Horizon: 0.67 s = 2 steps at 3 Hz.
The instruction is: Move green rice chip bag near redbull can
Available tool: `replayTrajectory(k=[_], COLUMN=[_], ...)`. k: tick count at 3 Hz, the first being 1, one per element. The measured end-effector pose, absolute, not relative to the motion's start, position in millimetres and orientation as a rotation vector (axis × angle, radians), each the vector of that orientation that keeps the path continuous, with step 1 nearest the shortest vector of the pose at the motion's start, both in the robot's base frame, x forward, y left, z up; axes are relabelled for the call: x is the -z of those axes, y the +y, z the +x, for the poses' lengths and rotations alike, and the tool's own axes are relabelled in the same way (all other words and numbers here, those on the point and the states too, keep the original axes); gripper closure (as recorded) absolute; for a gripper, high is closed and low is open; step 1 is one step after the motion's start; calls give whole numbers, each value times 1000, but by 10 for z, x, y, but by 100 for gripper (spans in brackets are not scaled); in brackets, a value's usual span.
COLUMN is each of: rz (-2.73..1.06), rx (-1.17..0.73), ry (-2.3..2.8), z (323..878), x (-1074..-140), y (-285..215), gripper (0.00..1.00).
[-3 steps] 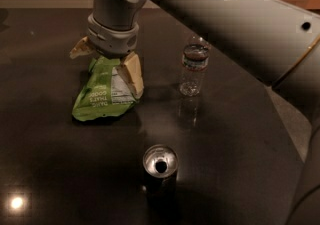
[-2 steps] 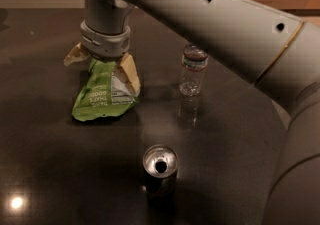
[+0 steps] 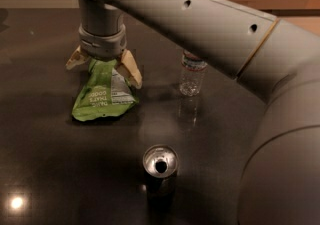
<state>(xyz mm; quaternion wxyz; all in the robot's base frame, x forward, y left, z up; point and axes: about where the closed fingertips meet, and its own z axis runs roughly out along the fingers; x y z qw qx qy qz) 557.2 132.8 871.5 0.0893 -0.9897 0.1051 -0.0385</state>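
The green rice chip bag (image 3: pixel 102 96) lies flat on the dark table, left of centre, with its label facing up. My gripper (image 3: pixel 102 66) comes down from above onto the bag's far end. Its two tan fingers (image 3: pixel 129 69) are spread wide, one on each side of the bag's narrow top. The gripper is open and the bag rests on the table. The redbull can (image 3: pixel 160 163) stands upright nearer the camera, to the right of the bag and about a bag's length away. Its silver top and dark drinking hole face up.
A clear plastic water bottle (image 3: pixel 192 75) stands upright to the right of the bag, behind the can. My grey arm (image 3: pixel 210 24) spans the upper right of the view. The dark glossy table (image 3: pixel 45 169) shows a light reflection at the front left.
My wrist has shifted slightly left and lower over the bag's far end. The arm now fills more of the right side. The bag, can and bottle have not moved.
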Motion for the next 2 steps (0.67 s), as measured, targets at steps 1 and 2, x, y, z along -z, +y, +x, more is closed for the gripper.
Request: replayTrajectory(k=[1, 2], rz=[-2979, -3009], rx=[155, 185], ry=[276, 241], z=[5658, 5710], x=[-8674, -8619], y=[1290, 1273], gripper=[0, 16])
